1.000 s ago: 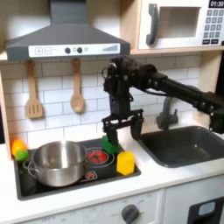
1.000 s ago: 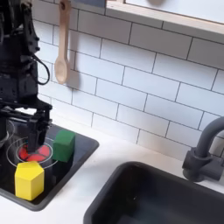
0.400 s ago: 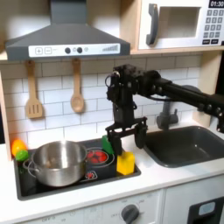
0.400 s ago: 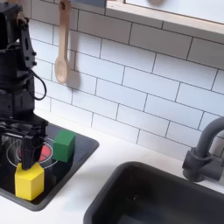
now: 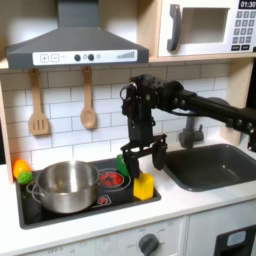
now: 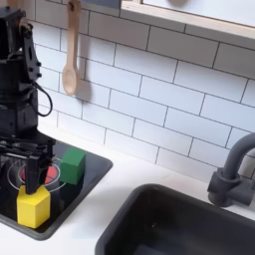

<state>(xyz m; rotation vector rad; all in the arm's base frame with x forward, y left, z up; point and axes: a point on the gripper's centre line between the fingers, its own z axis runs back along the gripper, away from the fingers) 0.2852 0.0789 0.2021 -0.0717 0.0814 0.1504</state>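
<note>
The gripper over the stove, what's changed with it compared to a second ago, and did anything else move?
The gripper has come down a little to just over the yellow block, jaws open, nothing grasped. The pot, both blocks and the hanging spoon stayed put.

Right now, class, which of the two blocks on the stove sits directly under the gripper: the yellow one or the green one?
The yellow block: the open gripper hangs just above it at the stove's front, while the green block sits farther back toward the tiled wall.
</note>
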